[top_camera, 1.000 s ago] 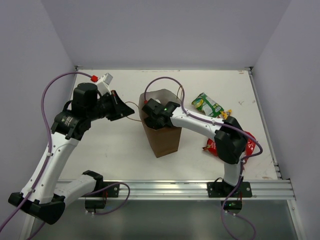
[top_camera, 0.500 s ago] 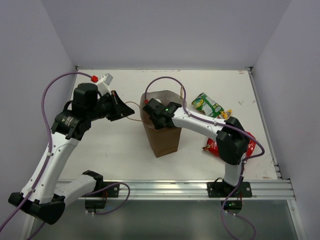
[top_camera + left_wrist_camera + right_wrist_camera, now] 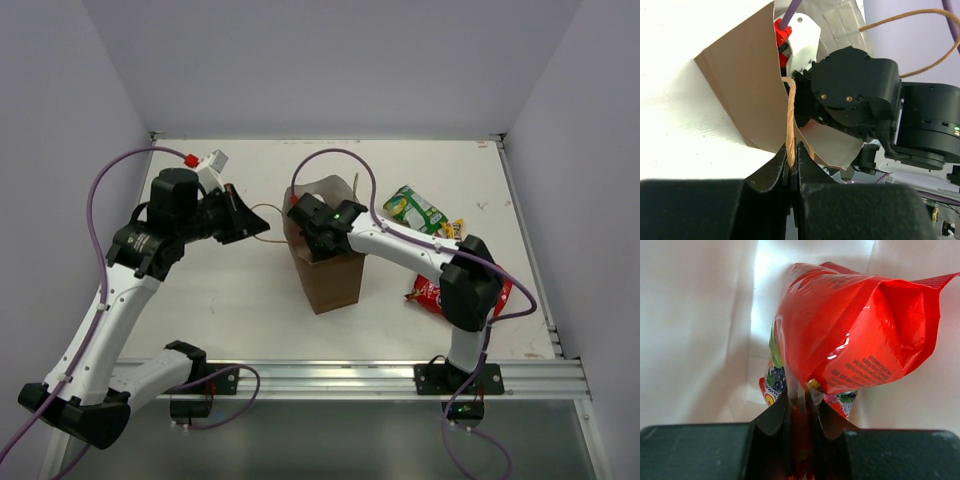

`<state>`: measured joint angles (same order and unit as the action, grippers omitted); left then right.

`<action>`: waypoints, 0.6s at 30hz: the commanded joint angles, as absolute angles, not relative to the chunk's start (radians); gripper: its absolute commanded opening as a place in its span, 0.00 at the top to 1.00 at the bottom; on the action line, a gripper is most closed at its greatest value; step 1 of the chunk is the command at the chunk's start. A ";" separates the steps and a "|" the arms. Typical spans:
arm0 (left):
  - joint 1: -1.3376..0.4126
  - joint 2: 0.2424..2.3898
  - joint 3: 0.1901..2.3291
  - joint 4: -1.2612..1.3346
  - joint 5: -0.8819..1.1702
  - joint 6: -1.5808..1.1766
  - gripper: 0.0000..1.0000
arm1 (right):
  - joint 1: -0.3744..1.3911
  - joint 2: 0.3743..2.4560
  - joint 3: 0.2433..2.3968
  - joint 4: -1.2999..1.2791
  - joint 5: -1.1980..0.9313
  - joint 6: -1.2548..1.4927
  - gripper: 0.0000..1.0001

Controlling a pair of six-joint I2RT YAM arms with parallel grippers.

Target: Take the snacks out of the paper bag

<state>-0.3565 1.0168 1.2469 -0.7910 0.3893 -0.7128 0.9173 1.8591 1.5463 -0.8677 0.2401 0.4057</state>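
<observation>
The brown paper bag [image 3: 332, 285] stands upright mid-table, and the left wrist view shows its side wall [image 3: 747, 85]. My left gripper [image 3: 792, 156] is shut on the bag's thin loop handle [image 3: 790, 112] and holds it out to the bag's left [image 3: 262, 226]. My right wrist reaches down into the bag's mouth, so its fingers are hidden from above. Between the pale inner walls, my right gripper [image 3: 802, 407] is shut on the edge of a red crinkly snack packet [image 3: 850, 335]. Another colourful packet [image 3: 771, 382] lies behind it.
To the right of the bag, a green-yellow packet [image 3: 415, 210], a small yellow one [image 3: 453, 229] and a red packet [image 3: 422, 293] lie on the table. The right arm's elbow [image 3: 468, 285] hangs over the red one. Walls close in on both sides.
My right jaws have closed on the red packet inside the bag. The right wrist has shifted slightly up and back at the bag's mouth. The left arm keeps its hold on the handle.
</observation>
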 commanded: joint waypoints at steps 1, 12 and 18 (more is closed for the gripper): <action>-0.359 1.009 1.241 -0.749 0.399 -0.690 0.99 | 0.920 1.764 1.637 -0.920 0.247 0.420 1.00; -0.359 1.000 1.209 -0.745 0.382 -0.689 0.99 | 0.939 1.666 1.738 -0.971 0.242 0.442 1.00; -0.359 1.005 1.215 -0.747 0.377 -0.686 0.99 | 0.940 1.609 1.798 -1.002 0.265 0.443 1.00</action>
<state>-0.3565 1.0149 1.2121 -0.7719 0.3855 -0.7124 0.9379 1.6974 1.7161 -1.0100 0.2337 0.4297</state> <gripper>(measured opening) 0.061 0.151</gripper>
